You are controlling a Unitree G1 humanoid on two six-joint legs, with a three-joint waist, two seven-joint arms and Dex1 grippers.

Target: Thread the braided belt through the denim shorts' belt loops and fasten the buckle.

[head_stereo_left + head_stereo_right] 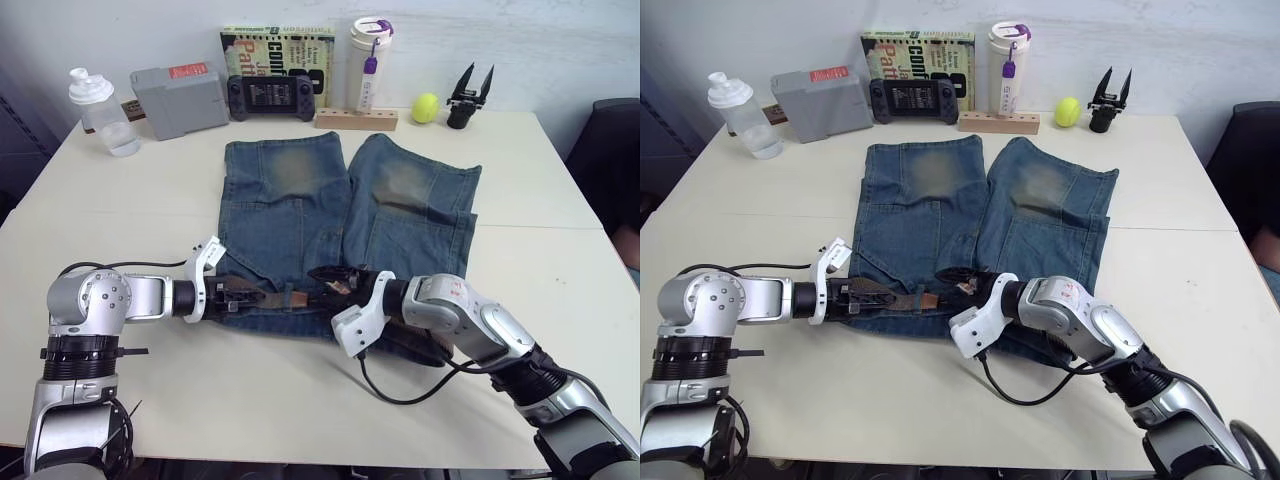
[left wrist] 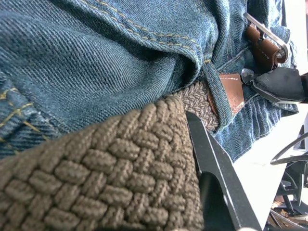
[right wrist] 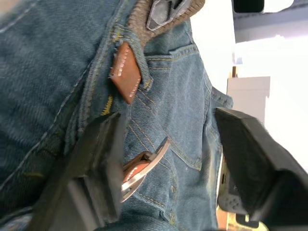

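Faded denim shorts (image 1: 340, 210) lie flat in the centre of the frame, waistband toward the bottom. Along the waistband, the left gripper (image 1: 243, 295) is closed on the braided belt (image 2: 120, 178), whose tan tip pokes out past a belt loop (image 2: 217, 96). Just right of it, the right gripper (image 1: 333, 282) is spread wide over the silver buckle (image 3: 144, 166).

The right pincer (image 1: 322, 282) hides the buckle (image 3: 144, 166) partly.
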